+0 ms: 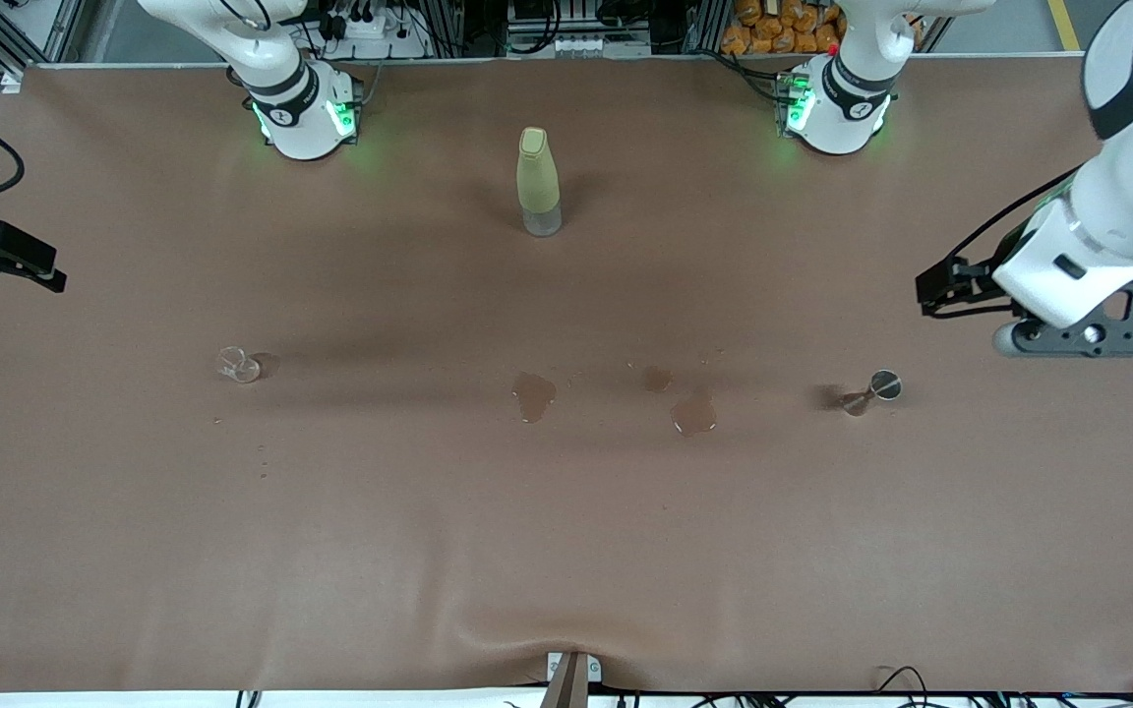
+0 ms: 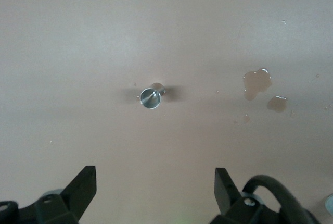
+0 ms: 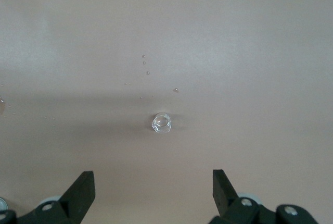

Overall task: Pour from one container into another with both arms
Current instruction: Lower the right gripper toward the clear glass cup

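The tiny clear glass cup [image 1: 239,365] [image 3: 162,123] stands upright on the brown table toward the right arm's end. The small metal jigger [image 1: 871,391] [image 2: 151,97] stands toward the left arm's end. My right gripper [image 1: 35,267] [image 3: 153,187] hovers over the table's edge at the right arm's end, open, nothing between its fingers, the cup well clear of it. My left gripper [image 1: 932,293] [image 2: 154,185] hangs open and empty over the table at the left arm's end, apart from the jigger.
A tall yellow-green bottle [image 1: 538,182] stands upright mid-table, close to the robots' bases. Wet puddles [image 1: 533,395] [image 1: 694,413] [image 2: 256,82] lie between cup and jigger, and small droplets [image 3: 146,64] lie by the cup.
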